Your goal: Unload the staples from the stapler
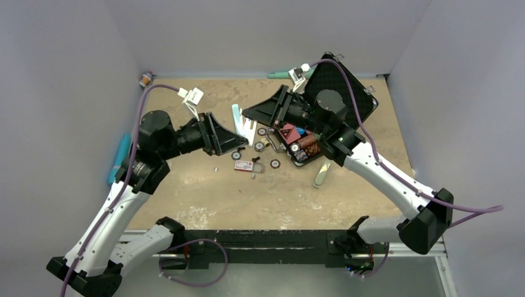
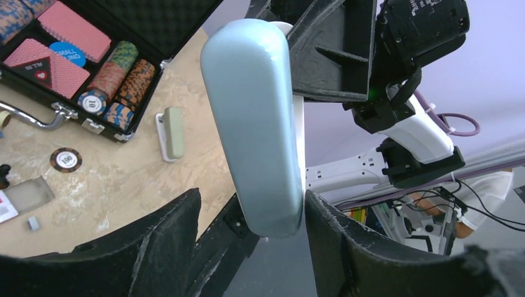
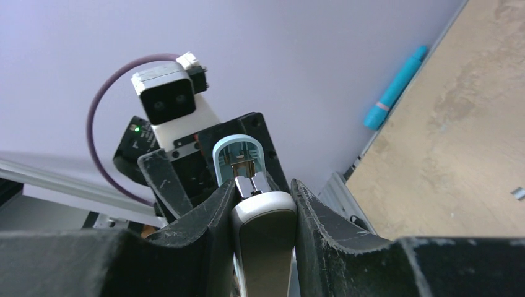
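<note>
The light-blue stapler [image 1: 237, 117] hangs open in the air between both grippers above the table's middle. In the left wrist view its blue cover [image 2: 254, 124] stands between the fingers of my left gripper [image 2: 252, 195]. It lies against the right finger [image 2: 334, 235], and a clear gap separates it from the left finger [image 2: 167, 235]. My right gripper [image 3: 263, 185] is shut on the stapler's white base [image 3: 263, 235]. Beyond it the blue cover's end [image 3: 238, 154] shows its silvery inner channel. No staples are visible.
An open black poker-chip case [image 1: 300, 145] with its raised lid [image 1: 340, 86] stands behind the right gripper. Loose chips [image 1: 274, 164] and a small card box [image 1: 243, 165] lie below the stapler. A pale oblong object [image 1: 322, 173], a blue pen [image 1: 119, 158] and a teal marker [image 1: 278, 75] lie around.
</note>
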Controlling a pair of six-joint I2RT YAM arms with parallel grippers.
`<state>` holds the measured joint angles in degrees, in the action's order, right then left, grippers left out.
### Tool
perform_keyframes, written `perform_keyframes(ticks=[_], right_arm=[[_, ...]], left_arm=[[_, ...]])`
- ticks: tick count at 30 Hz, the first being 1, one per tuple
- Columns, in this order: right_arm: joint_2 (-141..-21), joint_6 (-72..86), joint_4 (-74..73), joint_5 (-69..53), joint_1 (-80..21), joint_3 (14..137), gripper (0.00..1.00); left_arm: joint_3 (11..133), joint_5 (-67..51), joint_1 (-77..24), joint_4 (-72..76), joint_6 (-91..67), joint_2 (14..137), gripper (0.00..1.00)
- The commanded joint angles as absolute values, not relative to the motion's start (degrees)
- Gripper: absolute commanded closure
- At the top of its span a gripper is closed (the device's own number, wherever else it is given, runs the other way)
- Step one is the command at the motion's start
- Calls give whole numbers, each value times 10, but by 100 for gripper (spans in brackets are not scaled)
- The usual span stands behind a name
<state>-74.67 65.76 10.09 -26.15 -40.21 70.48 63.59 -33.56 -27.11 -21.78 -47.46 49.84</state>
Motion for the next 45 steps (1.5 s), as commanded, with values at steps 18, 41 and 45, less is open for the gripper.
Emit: perform_keyframes(ticks=[18, 41, 45], right_arm=[[-673, 610, 89, -234, -406, 716, 14], [-513, 491, -346, 122, -349, 892, 7], [-493, 510, -363, 121, -349, 881, 7]], left_arm=[[663, -369, -274, -164, -484, 520, 100], [647, -105, -525, -277, -336, 844, 100], [654, -111, -545, -234, -353, 916, 100]])
